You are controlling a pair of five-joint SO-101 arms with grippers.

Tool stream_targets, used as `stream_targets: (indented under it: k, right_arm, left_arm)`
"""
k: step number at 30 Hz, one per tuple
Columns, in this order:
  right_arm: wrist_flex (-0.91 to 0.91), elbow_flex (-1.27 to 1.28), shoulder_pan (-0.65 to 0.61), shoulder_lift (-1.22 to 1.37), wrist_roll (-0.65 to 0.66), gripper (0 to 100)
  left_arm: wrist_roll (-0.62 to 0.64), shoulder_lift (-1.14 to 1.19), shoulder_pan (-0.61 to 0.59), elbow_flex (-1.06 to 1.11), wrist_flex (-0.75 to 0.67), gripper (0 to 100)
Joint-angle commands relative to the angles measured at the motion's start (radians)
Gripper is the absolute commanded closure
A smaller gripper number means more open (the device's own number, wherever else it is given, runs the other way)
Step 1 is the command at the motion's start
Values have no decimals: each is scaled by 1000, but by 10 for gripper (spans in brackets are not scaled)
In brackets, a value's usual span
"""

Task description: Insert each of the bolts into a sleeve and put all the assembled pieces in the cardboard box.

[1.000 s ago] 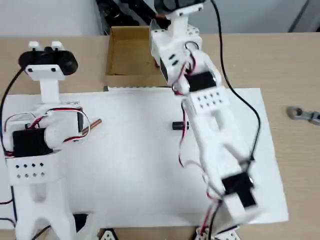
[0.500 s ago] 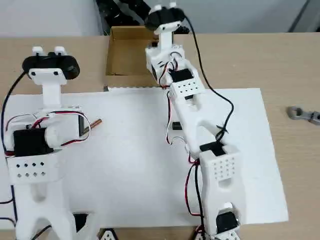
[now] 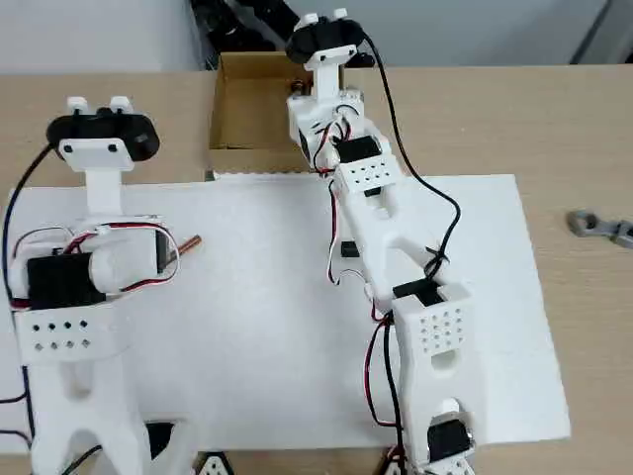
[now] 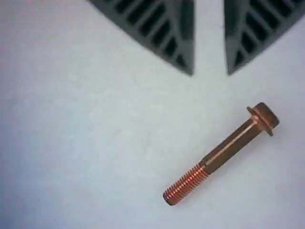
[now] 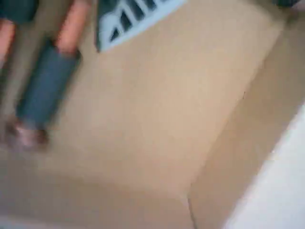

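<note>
A copper bolt [image 4: 221, 152] lies loose on the white sheet [image 3: 257, 327], also seen as the bolt [image 3: 188, 242] beside the left arm. My left gripper [image 4: 209, 71] hangs open just above it, nothing between its fingers. A black sleeve [image 3: 348, 248] lies on the sheet beside the right arm. My right gripper [image 3: 302, 109] is stretched out over the cardboard box [image 3: 247, 109]. Inside the box [image 5: 157, 109] is an assembled piece [image 5: 47, 88], a dark sleeve with a copper bolt through it, close to the gripper. Whether it is held or lying free I cannot tell.
A metal tool [image 3: 598, 226] lies on the bare wooden table at the far right. Cables trail along the right arm. The arm bases stand at the sheet's front edge. A second dark-and-copper piece [image 5: 7, 21] shows at the edge of the box floor.
The right arm has swung a little left from the cardboard box's right edge to over the box, then held there. The left arm has barely shifted.
</note>
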Motion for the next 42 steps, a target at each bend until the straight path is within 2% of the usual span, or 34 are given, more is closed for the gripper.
stream_targets:
  k: [1, 6, 9, 12, 14, 19, 25, 32, 38, 42]
  right_arm:
    - [142, -55, 7, -162, -15, 703]
    - [377, -55, 24, -320, -97, 723]
    - [521, -55, 36, -414, -115, 842]
    - [648, -55, 48, -493, -115, 998]
    - [740, -54, 64, -549, -115, 969]
    - [921, -54, 67, -690, -98, 994]
    - [1141, -52, 71, -917, -12, 994]
    - [1155, 61, 68, -1219, 115, 994]
    - [1145, 405, 73, -1438, 129, 995]
    - [1067, 635, 71, -1600, 130, 995]
  left_arm:
    - [9, -11, -3, -4, 3, 899]
    - [3, 38, -2, -7, 44, 872]
    - [-72, 163, -3, -10, 94, 872]
    - [-84, 281, -26, -18, 104, 873]
    - [-86, 336, -49, -53, 103, 873]
    - [-210, 448, -61, -134, 63, 870]
    - [-459, 652, -74, -231, 80, 870]
    - [-548, 898, -152, -433, 107, 870]
    - [-623, 1000, -144, -536, 123, 870]
    - [-677, 1045, -121, -538, 130, 870]
